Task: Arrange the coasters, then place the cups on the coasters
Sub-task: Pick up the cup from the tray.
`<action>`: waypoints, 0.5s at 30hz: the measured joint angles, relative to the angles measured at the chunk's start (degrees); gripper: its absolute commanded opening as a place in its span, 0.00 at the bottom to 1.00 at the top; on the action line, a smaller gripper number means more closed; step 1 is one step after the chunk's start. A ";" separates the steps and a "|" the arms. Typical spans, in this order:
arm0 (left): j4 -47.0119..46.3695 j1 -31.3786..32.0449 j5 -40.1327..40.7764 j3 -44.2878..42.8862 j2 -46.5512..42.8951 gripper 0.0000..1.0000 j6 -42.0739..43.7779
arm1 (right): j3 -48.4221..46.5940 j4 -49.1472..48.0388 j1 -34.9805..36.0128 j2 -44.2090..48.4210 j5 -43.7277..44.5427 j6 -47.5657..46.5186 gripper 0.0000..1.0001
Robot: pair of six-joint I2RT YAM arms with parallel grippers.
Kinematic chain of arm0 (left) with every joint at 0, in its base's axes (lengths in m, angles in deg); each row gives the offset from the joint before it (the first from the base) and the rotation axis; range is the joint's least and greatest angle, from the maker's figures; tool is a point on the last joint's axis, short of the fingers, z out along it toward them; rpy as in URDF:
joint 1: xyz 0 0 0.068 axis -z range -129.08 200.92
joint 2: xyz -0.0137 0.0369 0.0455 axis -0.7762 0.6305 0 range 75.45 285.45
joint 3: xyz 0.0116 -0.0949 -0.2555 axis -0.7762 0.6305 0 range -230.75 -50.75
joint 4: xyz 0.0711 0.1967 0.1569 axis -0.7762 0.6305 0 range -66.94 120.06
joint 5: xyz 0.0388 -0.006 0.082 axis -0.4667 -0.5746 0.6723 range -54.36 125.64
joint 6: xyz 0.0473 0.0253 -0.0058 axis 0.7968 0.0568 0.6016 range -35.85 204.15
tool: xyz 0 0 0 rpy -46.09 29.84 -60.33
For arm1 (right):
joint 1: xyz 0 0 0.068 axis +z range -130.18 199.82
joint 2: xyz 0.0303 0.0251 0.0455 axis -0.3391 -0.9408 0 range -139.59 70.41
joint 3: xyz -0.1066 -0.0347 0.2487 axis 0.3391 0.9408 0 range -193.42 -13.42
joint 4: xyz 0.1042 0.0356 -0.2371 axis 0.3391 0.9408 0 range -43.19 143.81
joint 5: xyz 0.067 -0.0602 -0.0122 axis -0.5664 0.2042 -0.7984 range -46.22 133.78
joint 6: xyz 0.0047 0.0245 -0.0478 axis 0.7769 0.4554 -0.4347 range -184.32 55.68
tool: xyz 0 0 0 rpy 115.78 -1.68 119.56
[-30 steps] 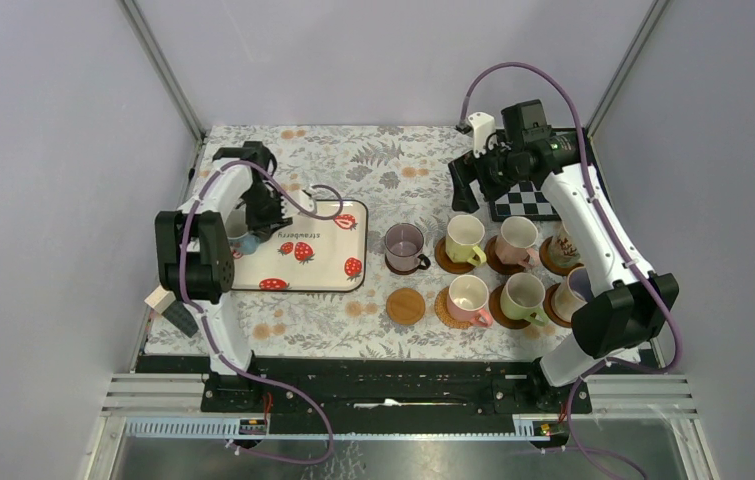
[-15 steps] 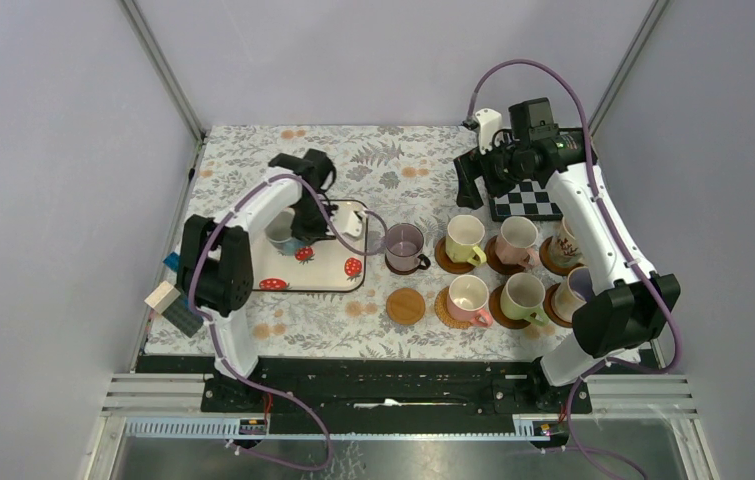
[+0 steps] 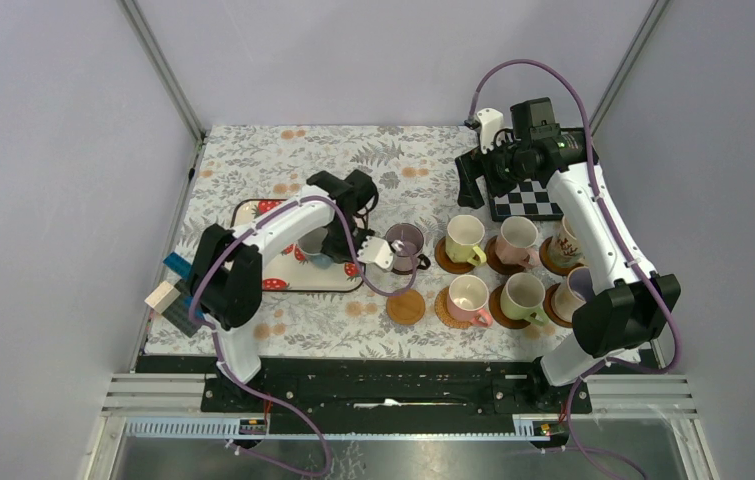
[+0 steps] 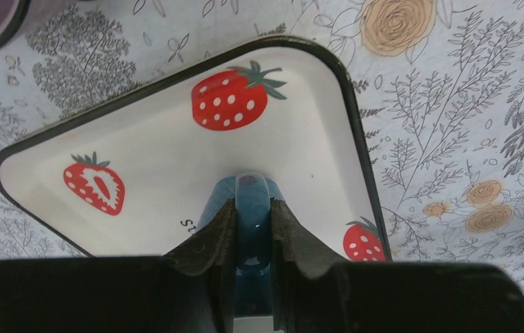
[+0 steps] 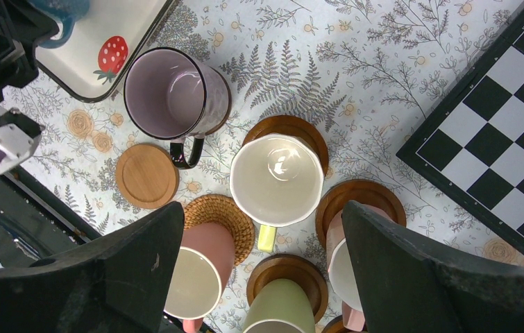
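- The blue cup (image 3: 315, 245) hangs over the strawberry tray (image 3: 253, 210), carried by its handle. That grip probably serves to keep the bowl upright and its base free to land flat
- The left gripper (image 4: 252, 208) is clamped narrow on the blue handle (image 4: 252, 184). The left wrist view shows a pad pressed to each side of the loop, which the top view hides under the arm
- The wrist view shows almost nothing of the cup's body, so only the top view places it above the tray's right half
- A bare tan coaster (image 3: 405, 306) lies near the table's front edge, just before the purple mug (image 3: 405, 245) — likely where this cup belongs
- A coaster lies under the purple mug
- To the right, the other cups sit on coasters in two rows, the end ones partly behind the right arm
- The right gripper (image 3: 475, 188) stands wide and holds nothing near the checkerboard mat (image 3: 528, 200), seemingly parked clear
- Its camera shows the woven coaster (image 5: 221, 211) under a pink cup (image 5: 196, 277) — texture the top view cannot resolve
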 measured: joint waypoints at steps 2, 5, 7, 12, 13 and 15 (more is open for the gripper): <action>-0.02 0.90 0.15 0.68 0.00 0.05 0.02 | 0.02 0.00 -0.02 0.00 -0.02 0.00 0.92; -0.22 2.14 0.17 2.05 -0.02 0.09 0.04 | 0.02 0.00 -0.02 0.00 -0.02 0.00 0.92; -0.09 2.78 0.20 2.40 -0.02 0.19 0.04 | 0.02 0.00 -0.02 0.00 -0.02 0.00 0.92; -0.46 3.32 0.48 2.40 -0.17 0.46 -0.35 | 0.02 0.00 -0.02 0.00 -0.07 0.00 0.92; -0.50 3.32 0.68 2.40 -0.24 0.48 -0.39 | 0.02 0.00 -0.02 0.00 -0.07 0.02 0.92; -0.39 3.32 0.94 2.25 -0.28 0.53 -0.96 | 0.02 0.02 -0.02 -0.09 -0.07 0.00 0.92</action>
